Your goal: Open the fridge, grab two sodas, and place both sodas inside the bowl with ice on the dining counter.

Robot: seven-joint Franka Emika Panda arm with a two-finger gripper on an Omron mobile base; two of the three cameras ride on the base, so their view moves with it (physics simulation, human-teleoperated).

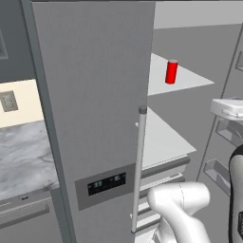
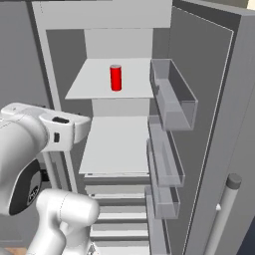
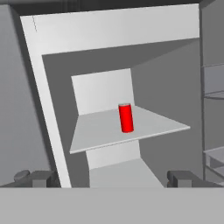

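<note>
1. Far left in the left base view, a marble worktop (image 1: 21,156) on grey cabinets sits against a cream wall with a small switch plate (image 1: 8,101) on it.
2. Next along, the fridge (image 1: 90,95): its left door is shut, with a dark display panel (image 1: 107,183) low on it and a long bar handle (image 1: 138,168) down its right edge.
3. The right door (image 2: 219,124) is swung wide open, clear bins (image 2: 172,94) stacked down its inner face and its own bar handle (image 2: 224,211) showing low in the right base view.
4. Inside, the red can (image 2: 116,77) stands upright on the upper white shelf (image 2: 87,87), near the middle, well apart from the walls. Nothing touches it.
5. Below that, a second white shelf (image 2: 114,144), then drawer fronts stepping down.
6. The gripper (image 3: 111,178) looks straight into the open compartment; in the hand view the two dark finger tips (image 3: 37,178) sit far apart at the bottom edge, so the jaws are spread wide and carry nothing. The can sits up ahead between them, well apart from both tips.
7. The white arm (image 2: 40,139) rises in front of the fridge's lower half.
</note>
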